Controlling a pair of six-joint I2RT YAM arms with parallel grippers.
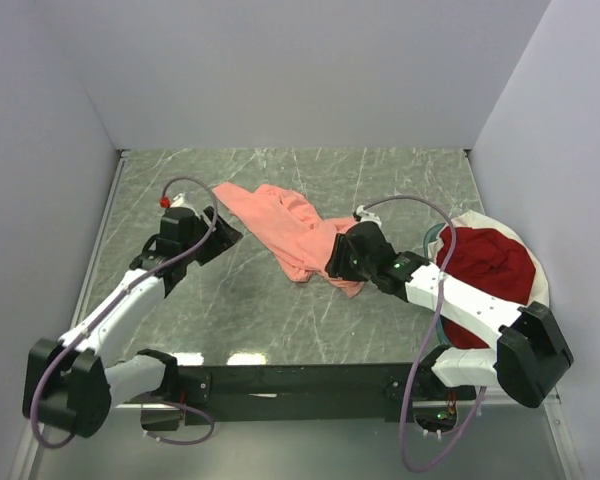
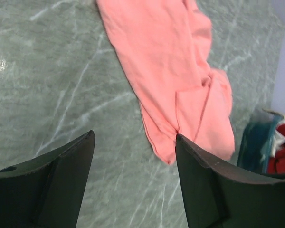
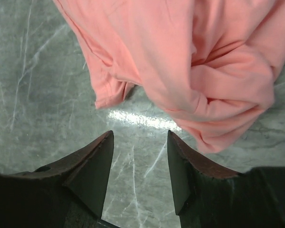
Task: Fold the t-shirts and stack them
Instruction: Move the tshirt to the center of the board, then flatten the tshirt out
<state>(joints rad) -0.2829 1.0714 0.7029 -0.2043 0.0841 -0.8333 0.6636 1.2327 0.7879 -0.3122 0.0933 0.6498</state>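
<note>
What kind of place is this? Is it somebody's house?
Probably a robot test booth, not a house. Plain white walls box in a marble-patterned table. A left arm and a right arm are mounted at its near edge, and a pink t-shirt lies between them.

The top external camera is looking down from high behind the arm bases, taking in the whole marbled surface [image 1: 280,320]. The left wrist camera is sitting low over it, looking forward past the left gripper [image 2: 134,135] toward the salmon-pink t-shirt [image 2: 171,71], and is catching the dark red t-shirt [image 2: 280,152] at its right edge. The right wrist camera is sitting closer, facing down past the right gripper [image 3: 139,133]. All three views are sharing the salmon-pink t-shirt.
</note>
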